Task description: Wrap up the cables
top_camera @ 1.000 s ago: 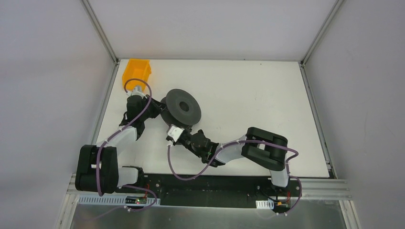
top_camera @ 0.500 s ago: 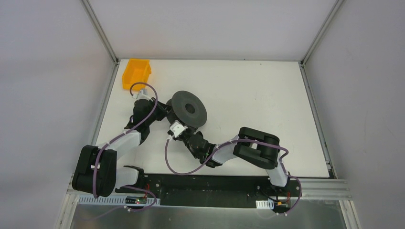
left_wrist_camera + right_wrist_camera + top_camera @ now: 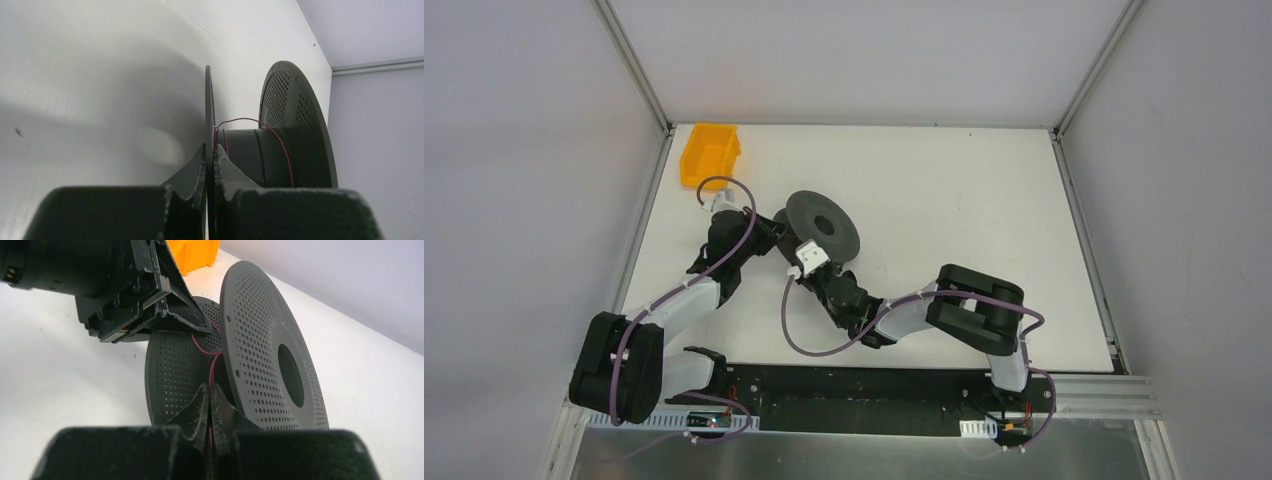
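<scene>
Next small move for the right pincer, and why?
Probably sweep the right pincer a part-turn around the spool core under light tension: it looks shut on the red wire, which sits in loose loops on the core, while the left pincer clamps one flange steady.

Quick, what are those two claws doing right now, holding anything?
The left gripper: closed on the thin flange of the spool.
The right gripper: closed on the red wire.

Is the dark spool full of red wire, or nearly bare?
Nearly bare. In the left wrist view only a strand or two of red wire crosses the spool core; the rest shows dark grey.
</scene>
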Action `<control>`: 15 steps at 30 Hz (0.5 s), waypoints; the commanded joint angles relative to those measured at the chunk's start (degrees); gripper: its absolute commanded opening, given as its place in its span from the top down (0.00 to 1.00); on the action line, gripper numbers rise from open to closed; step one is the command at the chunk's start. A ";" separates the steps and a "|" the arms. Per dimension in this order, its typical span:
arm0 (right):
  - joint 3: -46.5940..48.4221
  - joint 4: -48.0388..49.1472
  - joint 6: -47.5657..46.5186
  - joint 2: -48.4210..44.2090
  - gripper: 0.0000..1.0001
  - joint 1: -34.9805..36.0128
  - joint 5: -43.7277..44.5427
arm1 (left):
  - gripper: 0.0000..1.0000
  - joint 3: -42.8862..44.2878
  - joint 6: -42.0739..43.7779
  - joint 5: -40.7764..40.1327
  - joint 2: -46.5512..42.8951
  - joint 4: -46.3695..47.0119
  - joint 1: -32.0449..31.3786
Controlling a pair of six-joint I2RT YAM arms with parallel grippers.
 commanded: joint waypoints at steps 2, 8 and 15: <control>-1.80 0.46 8.61 -6.84 1.00 -1.47 -2.94 | 1.00 -0.01 0.69 -4.17 -2.53 -2.82 -0.52; -2.04 -0.50 10.45 -7.60 1.00 -1.82 -5.97 | 1.00 0.42 0.88 -3.90 -2.12 -2.94 -0.61; 0.69 -3.71 9.57 -6.26 1.00 -1.88 -3.91 | 1.00 0.69 0.74 -3.63 -2.05 -2.99 -0.80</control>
